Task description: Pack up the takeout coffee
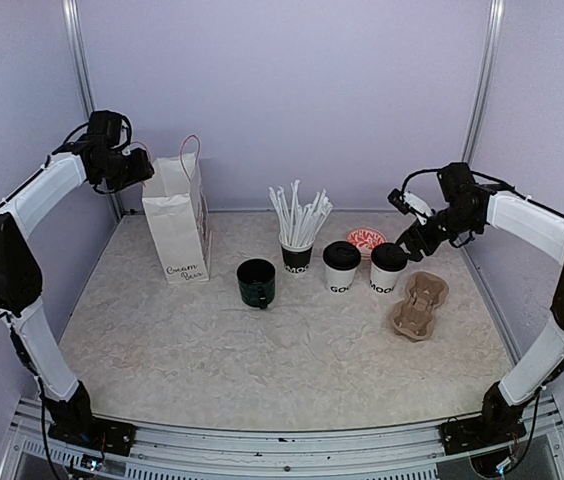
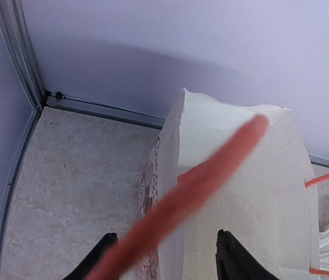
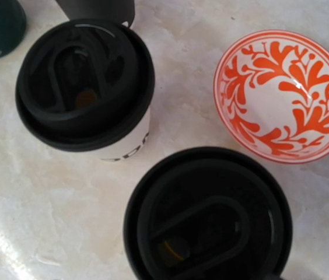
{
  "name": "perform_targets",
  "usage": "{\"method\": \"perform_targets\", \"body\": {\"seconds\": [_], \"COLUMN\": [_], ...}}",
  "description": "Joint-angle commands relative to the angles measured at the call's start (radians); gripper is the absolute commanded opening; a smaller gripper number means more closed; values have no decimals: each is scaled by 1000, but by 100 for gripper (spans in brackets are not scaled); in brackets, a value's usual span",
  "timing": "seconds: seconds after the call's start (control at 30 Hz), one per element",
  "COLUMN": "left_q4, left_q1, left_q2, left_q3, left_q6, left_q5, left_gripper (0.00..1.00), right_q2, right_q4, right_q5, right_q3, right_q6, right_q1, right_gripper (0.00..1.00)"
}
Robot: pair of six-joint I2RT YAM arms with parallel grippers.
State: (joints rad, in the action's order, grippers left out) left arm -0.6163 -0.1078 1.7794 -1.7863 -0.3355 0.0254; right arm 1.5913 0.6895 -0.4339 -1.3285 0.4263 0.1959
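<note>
Left claw hangs at the top rim of the white paper bag, which stands upright at the left rear of the tabletop. The right claw hovers just above and behind the right coffee cup. It is too small here for me to tell whether it is apart or together. That cup and the left coffee cup, both capped in black, stand upright side by side right of centre, close but not touching. A cup of straws stands just left of them and a dark mug further left. A red-patterned dish lies behind them, and a brown cup carrier lies near the right one.

From the left wrist, the fingers stand apart over the bag's open mouth. Its orange handle runs blurred across the gap between them.

From the right wrist, the view looks down on both lids. The right coffee cup is at the bottom, the left coffee cup upper left, and the dish upper right.
</note>
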Motion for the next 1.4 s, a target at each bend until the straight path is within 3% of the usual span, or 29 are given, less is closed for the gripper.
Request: {"method": "perform_targets", "body": {"seconds": [0.0,0.37,0.47,0.7,0.87,1.07,1.37], "left_q4": [-37,-126,-144,-178,-196,-246,-272], "left_q1": [9,11,11,7,-46,-172,-390], "left_q2": [64,106,64,-157,-319,-440,-499], "left_q3": [-84,-148,-147,-108,-70,-51,33], "left_q6": [19,50,52,74,124,159,211], "left_q5": [-65,-115,-117,-177,-255,-332,-512], "left_gripper": [48,6,0,0,0,0,0], "right_q2": [-29,-46,-48,-84,-146,-227,-218], "right_q4": [-6,5,17,56,51,74,100], "right_q5": [-14,-11,-11,4,47,22,-11], "right_q3": [11,8,-2,22,83,151,315], "right_q6": [-1,-1,1,10,31,90,259], "right_q1": [-8,-9,-9,-9,-17,-22,-3], "right_gripper": [73,73,72,77,98,99,51]}}
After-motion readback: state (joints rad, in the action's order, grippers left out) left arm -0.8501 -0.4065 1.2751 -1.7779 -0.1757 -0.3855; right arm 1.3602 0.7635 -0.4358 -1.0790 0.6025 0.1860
